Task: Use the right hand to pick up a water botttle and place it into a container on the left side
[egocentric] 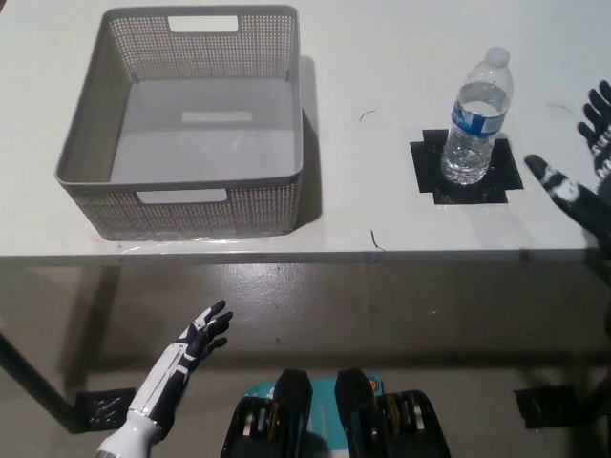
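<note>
- White rectangular table (401, 38): its top fills the upper half of the head view, with the front edge running straight across the middle and grey floor below it.
- Grey perforated plastic basket with cut-out handles (181, 196): sits on the table's left portion, upright and open at the top; only its smooth grey floor shows inside.
- Black right hand (580, 162): at the far right edge of the view, above the table surface and partly cut off by the frame. Fingers are spread apart and hold nothing (thumb points toward the bottle). It is to the right of the bottle, near it but with a clear gap and no contact.
- White left hand (196, 339): rests low at the lower left, below the table's front edge and over the floor. Fingers loosely extended and apart, nothing in them.
- Clear plastic water bottle with white cap and blue label (474, 119): stands upright on the table's right portion, well apart from the basket.
- Black tape square (430, 176): flat on the table directly under the bottle's base.
</note>
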Robot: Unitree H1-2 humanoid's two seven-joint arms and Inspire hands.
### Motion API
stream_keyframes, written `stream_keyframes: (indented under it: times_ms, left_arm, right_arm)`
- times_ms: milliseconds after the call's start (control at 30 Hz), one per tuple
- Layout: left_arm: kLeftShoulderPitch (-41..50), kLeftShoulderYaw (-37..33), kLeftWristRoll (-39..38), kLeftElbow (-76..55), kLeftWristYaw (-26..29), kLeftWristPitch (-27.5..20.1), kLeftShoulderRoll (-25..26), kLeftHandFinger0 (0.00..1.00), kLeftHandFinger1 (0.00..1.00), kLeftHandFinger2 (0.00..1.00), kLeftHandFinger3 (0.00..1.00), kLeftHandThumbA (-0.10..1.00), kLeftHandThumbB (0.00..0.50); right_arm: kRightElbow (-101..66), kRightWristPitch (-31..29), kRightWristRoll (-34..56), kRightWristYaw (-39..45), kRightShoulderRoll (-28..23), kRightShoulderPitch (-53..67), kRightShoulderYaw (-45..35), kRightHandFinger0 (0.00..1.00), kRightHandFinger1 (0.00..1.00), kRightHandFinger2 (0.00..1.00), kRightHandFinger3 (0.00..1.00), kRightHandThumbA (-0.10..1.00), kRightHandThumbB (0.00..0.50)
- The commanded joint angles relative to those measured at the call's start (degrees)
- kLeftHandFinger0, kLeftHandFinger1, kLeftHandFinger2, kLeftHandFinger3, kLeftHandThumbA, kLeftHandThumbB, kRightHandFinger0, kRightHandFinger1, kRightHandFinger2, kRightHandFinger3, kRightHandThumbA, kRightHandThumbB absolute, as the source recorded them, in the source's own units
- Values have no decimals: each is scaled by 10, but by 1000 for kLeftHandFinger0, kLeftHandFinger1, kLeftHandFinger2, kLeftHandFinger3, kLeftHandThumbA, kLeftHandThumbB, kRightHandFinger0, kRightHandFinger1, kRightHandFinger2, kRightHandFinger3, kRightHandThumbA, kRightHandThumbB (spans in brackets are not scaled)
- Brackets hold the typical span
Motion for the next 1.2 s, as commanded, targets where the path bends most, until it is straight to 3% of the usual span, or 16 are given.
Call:
stream_keyframes:
  times_ms: [0,167,500,700,833,967,1033,1100,1133,1167]
  left_arm:
    - [-4,4,-11,-10,-9,-23,3,1000,1000,1000,1000,1000,172]
    - [-6,2,-10,-10,-10,-22,3,1000,1000,1000,1000,1000,173]
    - [-5,1,-12,-9,-15,-21,4,1000,1000,1000,1000,1000,172]
    - [-6,5,-13,-9,-16,-23,4,1000,1000,1000,1000,1000,174]
    - [-2,5,-16,-14,-18,-18,2,1000,1000,1000,1000,1000,170]
    - [-4,4,-16,-7,-18,-28,0,1000,1000,1000,1000,1000,152]
    - [-6,4,-12,-2,-15,-36,-1,1000,1000,1000,1000,1000,161]
    - [-5,4,-12,-3,-15,-33,-2,1000,1000,1000,1000,1000,165]
    - [-5,4,-13,-3,-15,-33,-3,1000,1000,1000,1000,1000,165]
    - [-6,4,-13,-2,-14,-32,-4,1000,1000,1000,1000,1000,169]
  right_arm:
    - [74,15,35,-5,-11,-79,-13,1000,1000,1000,1000,1000,348]
    - [180,-9,32,2,-19,-137,-10,1000,1000,1000,1000,1000,361]
    - [314,-77,12,-17,-2,-208,3,1000,1000,1000,1000,1000,332]
    - [348,-77,2,-24,9,-238,19,1000,1000,1000,1000,1000,359]
    - [384,-42,-58,-40,-1,-270,66,1000,1000,1000,1000,1000,478]
    - [505,-52,-84,-52,-9,-347,105,1000,1000,1000,1000,1000,500]
    - [595,-72,-97,-73,-9,-399,124,1000,1000,1000,1000,818,500]
    - [668,-70,-101,-109,-4,-440,132,1000,1000,1000,1000,529,500]
    - [685,-71,-101,-120,-3,-448,134,1000,1000,1000,1000,487,500]
    - [711,-48,-103,-160,1,-467,135,491,547,548,612,124,341]
